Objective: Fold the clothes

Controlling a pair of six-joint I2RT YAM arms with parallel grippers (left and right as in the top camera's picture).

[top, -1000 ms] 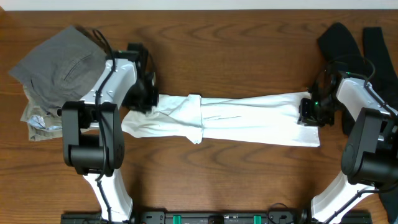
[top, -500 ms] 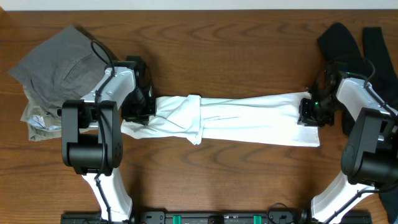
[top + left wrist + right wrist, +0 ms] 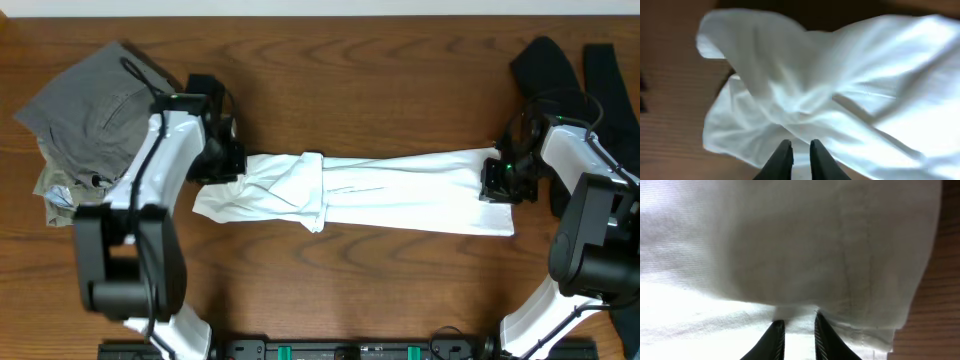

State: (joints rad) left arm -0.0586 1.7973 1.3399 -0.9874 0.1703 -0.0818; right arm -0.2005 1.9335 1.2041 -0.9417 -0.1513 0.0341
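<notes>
Two arms [image 3: 150,190] rise from the near edge of a brown wooden table [image 3: 400,90]. Across its middle the white T-shirt [image 3: 400,195] lies folded into a long band, left to right. The left fingers [image 3: 785,155] stand over its rumpled left end with a thin gap; whether they pinch cloth I cannot tell. The right fingers [image 3: 774,335] stand slightly apart at its right end. Grey trousers [image 3: 90,105] lie on khaki trousers [image 3: 60,195] at the far left corner, a black garment [image 3: 545,65] at the far right, a pale wall [image 3: 300,6] beyond.
</notes>
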